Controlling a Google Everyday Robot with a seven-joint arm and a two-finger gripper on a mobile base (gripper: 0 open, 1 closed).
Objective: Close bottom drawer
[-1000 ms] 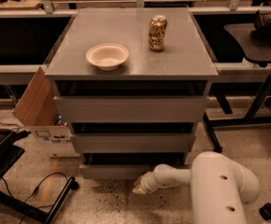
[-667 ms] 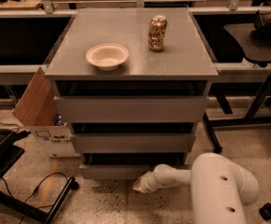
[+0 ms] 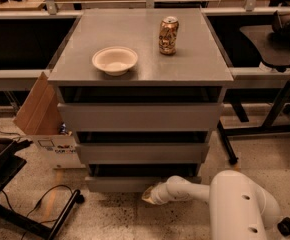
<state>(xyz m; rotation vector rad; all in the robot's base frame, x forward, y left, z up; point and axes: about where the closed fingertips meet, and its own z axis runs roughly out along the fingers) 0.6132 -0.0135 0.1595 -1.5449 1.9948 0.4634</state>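
Bottom drawer (image 3: 117,184), lowest of grey cabinet (image 3: 185,69) bearing bowl (image 3: 114,60) and can (image 3: 168,35), showed a dark gap above; gripper (image 3: 149,194) sat at its front, jaws shut.

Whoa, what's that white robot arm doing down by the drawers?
The robot's white arm reaches down low to the grey cabinet. Its pincer is right at the front of the bottom drawer, the lowest of three, placed to push it shut. I cannot tell if that drawer is fully in yet. On top of the cabinet sit a bowl and a drink can, both untouched.
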